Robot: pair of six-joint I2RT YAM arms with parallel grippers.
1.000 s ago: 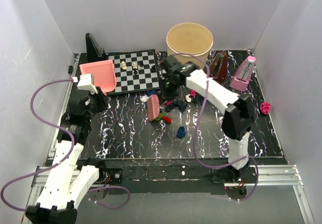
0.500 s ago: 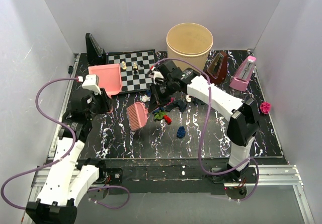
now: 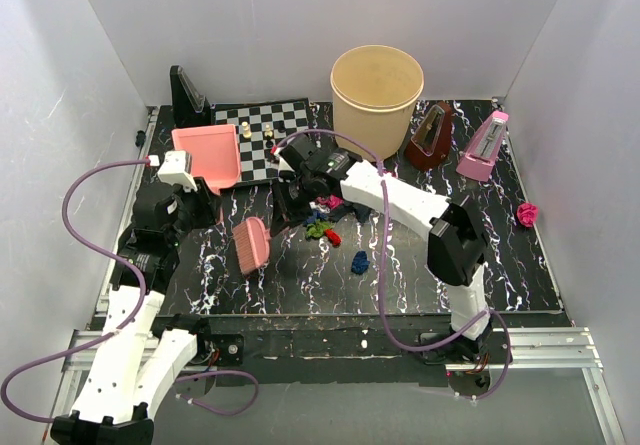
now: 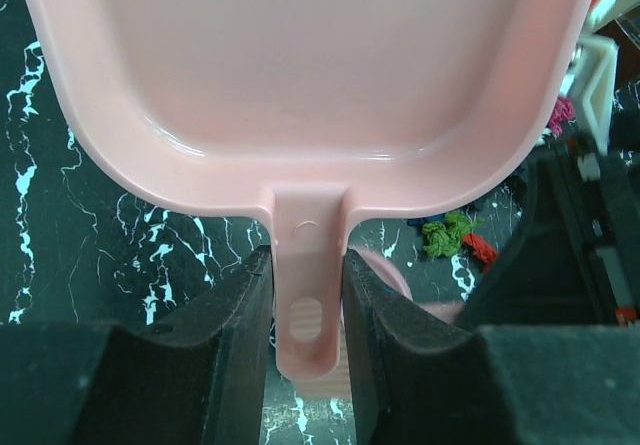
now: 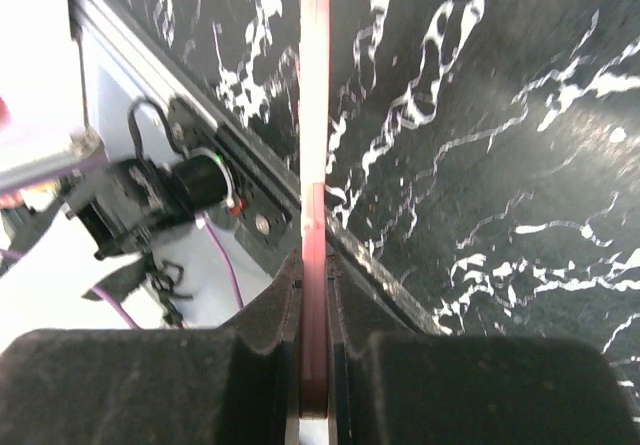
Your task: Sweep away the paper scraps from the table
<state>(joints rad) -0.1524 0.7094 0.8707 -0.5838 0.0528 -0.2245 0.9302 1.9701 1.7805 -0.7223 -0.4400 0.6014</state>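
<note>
My left gripper (image 3: 198, 191) is shut on the handle of the pink dustpan (image 3: 207, 155) and holds it at the table's left, by the chessboard. In the left wrist view the handle (image 4: 305, 300) sits between my fingers. My right gripper (image 3: 283, 209) is shut on the pink brush (image 3: 250, 245), whose head is left of centre. Its handle (image 5: 314, 165) shows edge-on in the right wrist view. Paper scraps lie just right of the brush: a mixed cluster (image 3: 327, 206), a green one (image 3: 318, 230), a red one (image 3: 332, 237), a dark blue one (image 3: 360, 262). A magenta scrap (image 3: 527, 213) lies at the far right edge.
A tan bucket (image 3: 377, 87) stands at the back. The chessboard (image 3: 265, 137) with small pieces lies back left, with a black stand (image 3: 188, 95) at its left. A brown metronome (image 3: 430, 135) and a pink one (image 3: 483, 147) stand back right. The black marbled table (image 3: 420, 275) has a metal rail in front.
My right arm has swung the brush left and toward the near side, away from the scrap cluster. The dustpan has shifted slightly right and tilted.
</note>
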